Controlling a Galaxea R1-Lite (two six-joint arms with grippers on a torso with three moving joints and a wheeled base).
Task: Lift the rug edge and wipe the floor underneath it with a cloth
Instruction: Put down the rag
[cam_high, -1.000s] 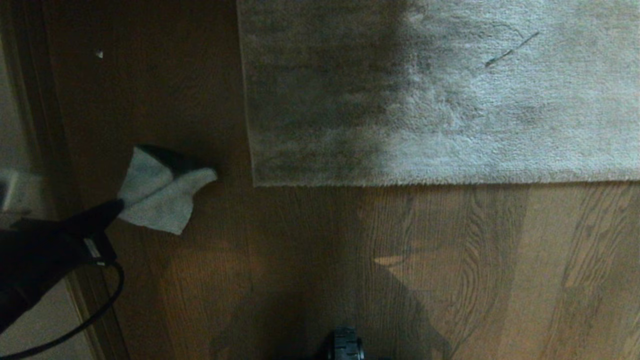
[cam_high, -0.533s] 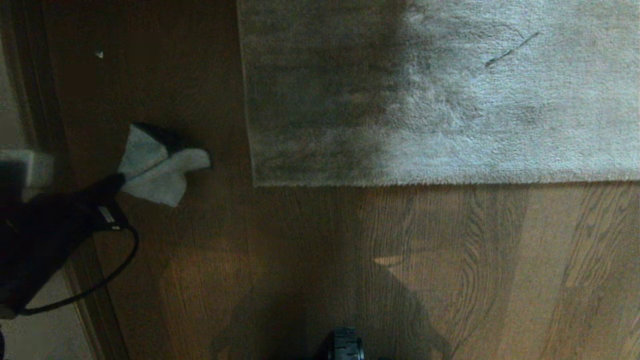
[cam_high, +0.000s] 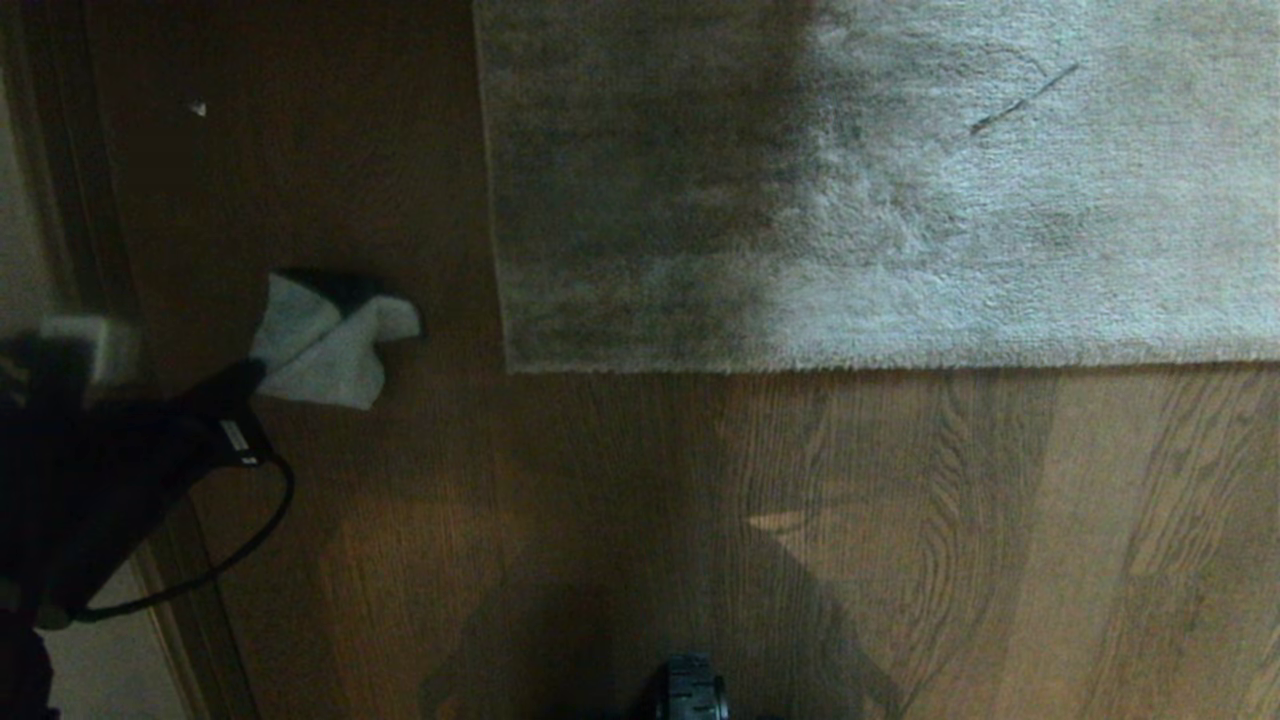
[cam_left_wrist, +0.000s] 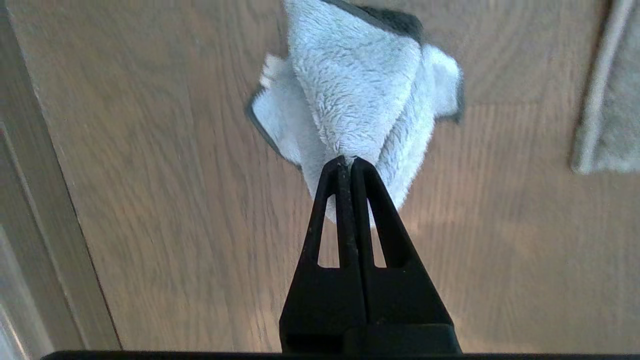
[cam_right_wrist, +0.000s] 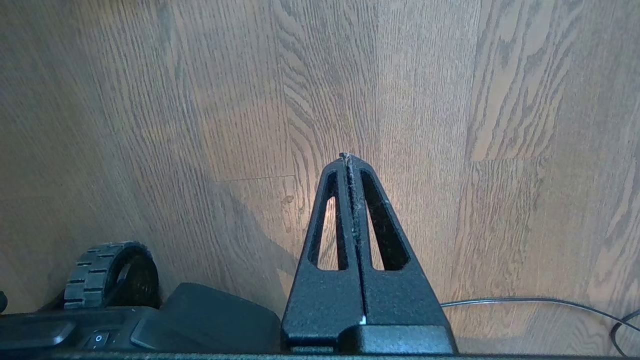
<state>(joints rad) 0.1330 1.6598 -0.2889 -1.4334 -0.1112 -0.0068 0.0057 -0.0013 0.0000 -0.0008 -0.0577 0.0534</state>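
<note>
Head view: my left gripper pinches the small pale grey-green terry cloth, which has drifted a little further from the rug and bunched tighter over the past second.
Rug: the straight edge and square corner of the large grey-beige plush rug lie flat on the brown wood-grain plank floor, not lifted yet, so I judge wiping underneath cannot start.
Left wrist view: my fingers are pressed together on a fold of the cloth; the rug corner sits well apart, which the head view shows less plainly.
Right wrist view: only here my right gripper appears, pressed together on nothing, parked above bare floor near the black ribbed wheel.
</note>
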